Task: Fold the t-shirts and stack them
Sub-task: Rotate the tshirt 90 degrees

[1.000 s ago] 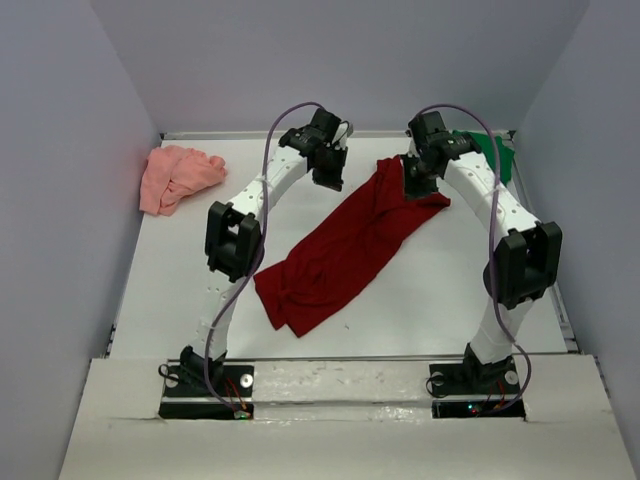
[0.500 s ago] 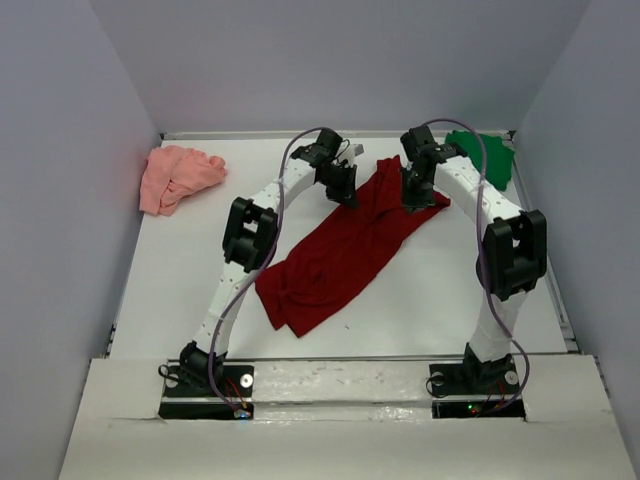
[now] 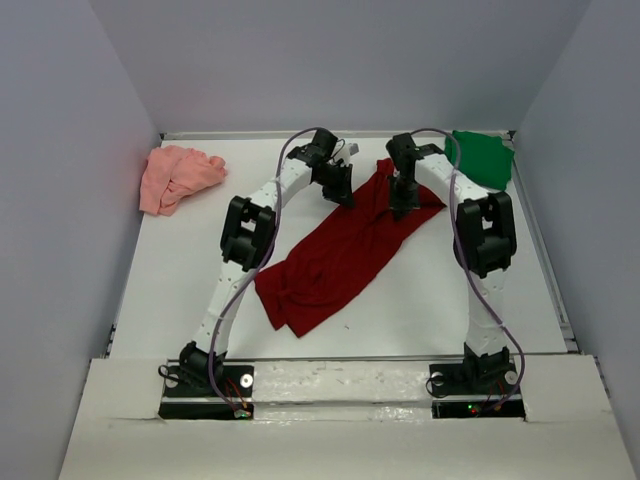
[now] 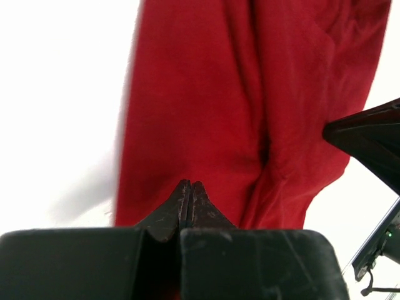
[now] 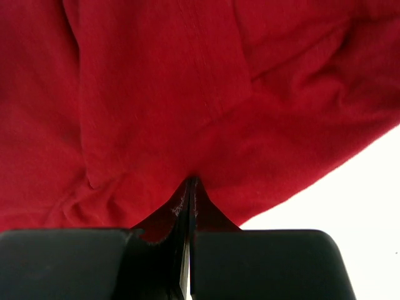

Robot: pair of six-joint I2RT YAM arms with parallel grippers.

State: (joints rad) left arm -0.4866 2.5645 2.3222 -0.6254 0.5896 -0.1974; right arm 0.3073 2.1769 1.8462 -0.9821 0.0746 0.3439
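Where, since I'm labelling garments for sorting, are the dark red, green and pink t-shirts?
dark red t-shirt (image 3: 335, 255), top external view, middle of the spread cloth.
green t-shirt (image 3: 482, 157), top external view, centre of the bundle.
pink t-shirt (image 3: 175, 175), top external view, centre of the crumpled heap.

The middle t-shirt (image 3: 335, 255) lies across the table (image 3: 180, 290), with the left pincer (image 3: 345, 198) and right pincer (image 3: 400, 208) at its far end. The left t-shirt (image 3: 175, 175) and right t-shirt (image 3: 482, 158) sit in the far corners.

My white bench (image 3: 180, 270) sits boxed in by plain pale grey walls (image 3: 340, 60) on three sides; the light is even and soft.
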